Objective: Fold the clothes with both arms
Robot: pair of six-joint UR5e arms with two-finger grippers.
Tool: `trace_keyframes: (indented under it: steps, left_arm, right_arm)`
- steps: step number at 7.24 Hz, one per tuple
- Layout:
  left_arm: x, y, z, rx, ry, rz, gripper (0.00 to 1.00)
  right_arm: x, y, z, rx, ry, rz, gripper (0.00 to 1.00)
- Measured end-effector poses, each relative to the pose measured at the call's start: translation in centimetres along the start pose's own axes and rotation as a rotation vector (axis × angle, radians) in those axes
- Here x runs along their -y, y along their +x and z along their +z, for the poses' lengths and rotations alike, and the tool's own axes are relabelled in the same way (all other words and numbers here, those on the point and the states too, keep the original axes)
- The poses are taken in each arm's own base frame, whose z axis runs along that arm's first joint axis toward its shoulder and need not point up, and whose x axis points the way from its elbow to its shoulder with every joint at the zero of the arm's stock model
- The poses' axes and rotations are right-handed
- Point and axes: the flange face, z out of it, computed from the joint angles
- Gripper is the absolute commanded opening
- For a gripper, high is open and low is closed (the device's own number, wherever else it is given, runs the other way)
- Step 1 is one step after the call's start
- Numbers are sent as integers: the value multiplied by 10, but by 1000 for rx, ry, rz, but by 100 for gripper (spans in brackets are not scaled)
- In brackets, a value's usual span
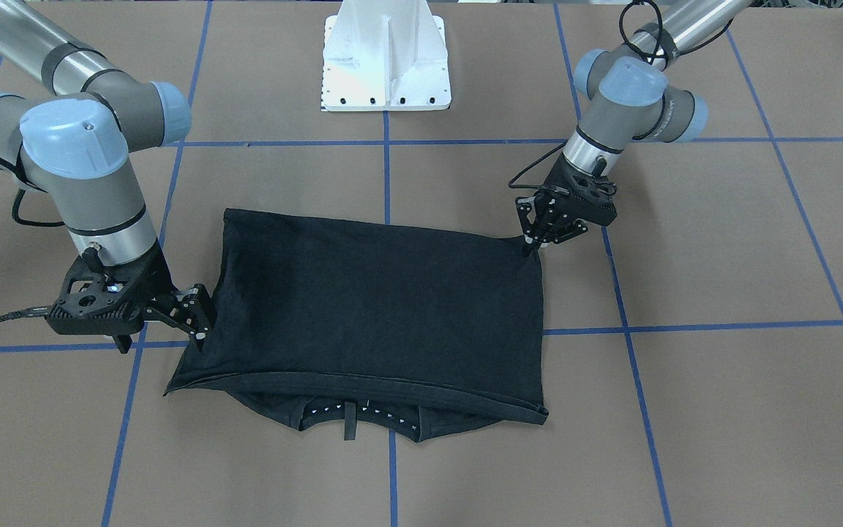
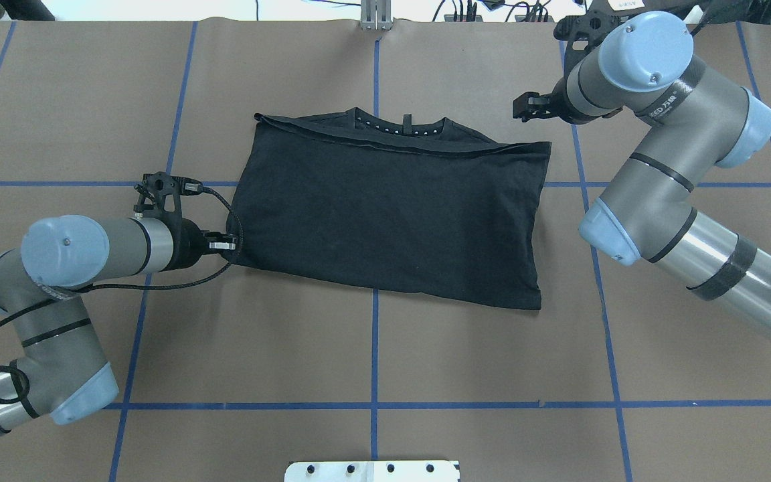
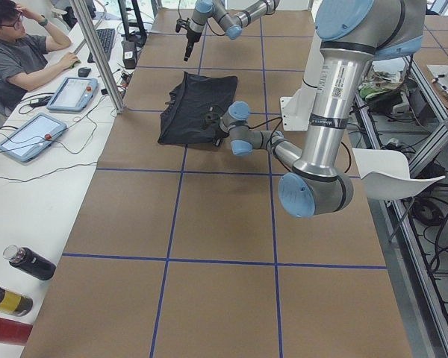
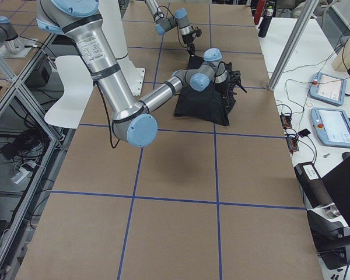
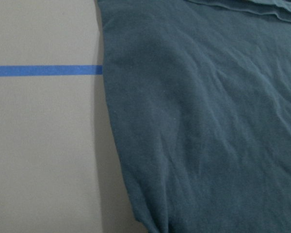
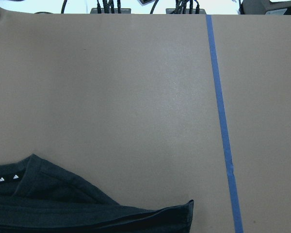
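1. Closest to the front-facing camera is the collar (image 1: 363, 423) edge of the black short-sleeved T-shirt (image 1: 385, 307). Its inner neckband, with small white marks, peeks from under the folded-over layer.
2. The T-shirt lies doubled into a rough rectangle around the middle of the brown paper-covered counter (image 1: 721, 410). The collar side points toward the edge opposite the robot, and plain black fabric faces up.
3. The black two-finger left gripper (image 1: 533, 245) sits low and is clenched on the T-shirt's corner on the robot's side. In its wrist view the cloth's creases gather toward it.
4. The black two-finger right gripper (image 1: 200, 333) grasps nothing. Its jaws stand apart in the overhead view, and it hangs above the collar-side corner, which lies flat in its wrist view.
5. Blue tape lines (image 1: 388, 476) grid the counter, and the white pedestal base (image 1: 386, 66) stands at the robot-side edge.
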Motion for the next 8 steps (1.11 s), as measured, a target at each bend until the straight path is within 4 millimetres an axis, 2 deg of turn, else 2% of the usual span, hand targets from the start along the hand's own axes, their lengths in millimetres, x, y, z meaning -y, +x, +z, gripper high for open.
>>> trace_keyframes:
  steps: [2, 5, 6, 7, 8]
  left_arm:
    - [63, -44, -2, 109, 63, 92, 0]
    - [191, -82, 46, 261, 117, 165, 0]
    - [227, -92, 61, 307, 116, 184, 0]
    - [253, -96, 70, 337, 113, 200, 20]
    - [271, -98, 73, 350, 113, 218, 99]
  right_arm:
    - [-2, -3, 1, 2, -2, 1, 100]
    - [-6, -8, 1, 8, -7, 2, 100]
    - [-8, -10, 1, 11, -8, 2, 100]
    - [-9, -13, 0, 15, -8, 3, 100]
    - [-10, -16, -1, 20, -8, 2, 100]
